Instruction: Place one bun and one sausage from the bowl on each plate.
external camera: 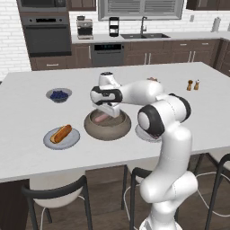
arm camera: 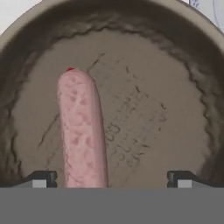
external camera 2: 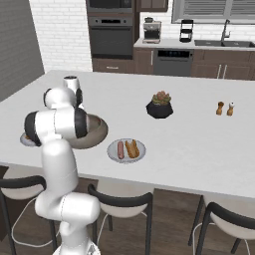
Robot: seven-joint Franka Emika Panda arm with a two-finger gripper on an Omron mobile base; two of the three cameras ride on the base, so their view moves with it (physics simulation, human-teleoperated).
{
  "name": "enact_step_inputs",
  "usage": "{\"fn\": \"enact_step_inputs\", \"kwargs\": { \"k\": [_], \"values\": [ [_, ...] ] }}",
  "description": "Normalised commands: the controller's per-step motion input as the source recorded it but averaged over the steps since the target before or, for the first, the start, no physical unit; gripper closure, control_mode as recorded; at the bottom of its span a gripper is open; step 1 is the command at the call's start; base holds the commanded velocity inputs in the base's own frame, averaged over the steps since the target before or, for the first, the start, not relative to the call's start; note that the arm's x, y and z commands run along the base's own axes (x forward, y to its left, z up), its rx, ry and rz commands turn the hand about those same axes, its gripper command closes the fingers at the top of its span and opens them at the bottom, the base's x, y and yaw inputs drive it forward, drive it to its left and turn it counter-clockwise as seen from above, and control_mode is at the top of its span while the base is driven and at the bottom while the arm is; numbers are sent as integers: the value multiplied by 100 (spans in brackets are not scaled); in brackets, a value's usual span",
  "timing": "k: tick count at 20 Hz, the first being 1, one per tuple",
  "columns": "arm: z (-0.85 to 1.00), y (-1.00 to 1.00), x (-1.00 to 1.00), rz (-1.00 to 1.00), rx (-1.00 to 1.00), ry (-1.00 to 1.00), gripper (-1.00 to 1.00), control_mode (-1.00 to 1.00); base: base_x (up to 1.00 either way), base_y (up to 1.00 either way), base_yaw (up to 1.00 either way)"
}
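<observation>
White kitchen desk [external camera: 27, 134], robot arm reaching down over the bowl [external camera: 108, 126] at frame centre.

Pincer [arm camera: 111, 177] hangs wide apart and empty just above the bowl floor, its tips at the lower edge of the hand view; one sausage [arm camera: 82, 131] lies left of centre there, no bun visible beside it. Left plate [external camera: 61, 138], lower left of the left base view, carries a bun [external camera: 61, 133]; right plate [external camera 2: 126, 150], centre of the right base view, shows a sausage and a bun together. Judged risk: the sausage sits off to one side of the open fingers, so closing here may clip its edge, roll it toward the thick wall, or grasp nothing.
</observation>
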Motion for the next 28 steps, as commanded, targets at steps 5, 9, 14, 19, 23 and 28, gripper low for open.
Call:
{"fn": "enact_step_inputs", "kwargs": {
  "k": [5, 9, 14, 19, 23, 28],
  "values": [
    [-18, 10, 16, 0, 0, 0, -100, -100, 0, 0, 0],
    [-19, 0, 0, 0, 0, -1, -100, -100, 0, 0, 0],
    [-12, -10, 0, 0, 0, 0, -100, -100, 0, 0, 0],
    [-14, 0, 0, 0, 0, 0, -100, -100, 0, 0, 0],
    [-21, 0, 0, 0, 0, 0, -100, -100, 0, 0, 0],
    [-5, 0, 5, 0, 0, 0, 100, -100, 0, 0, 0]
  ]
}}
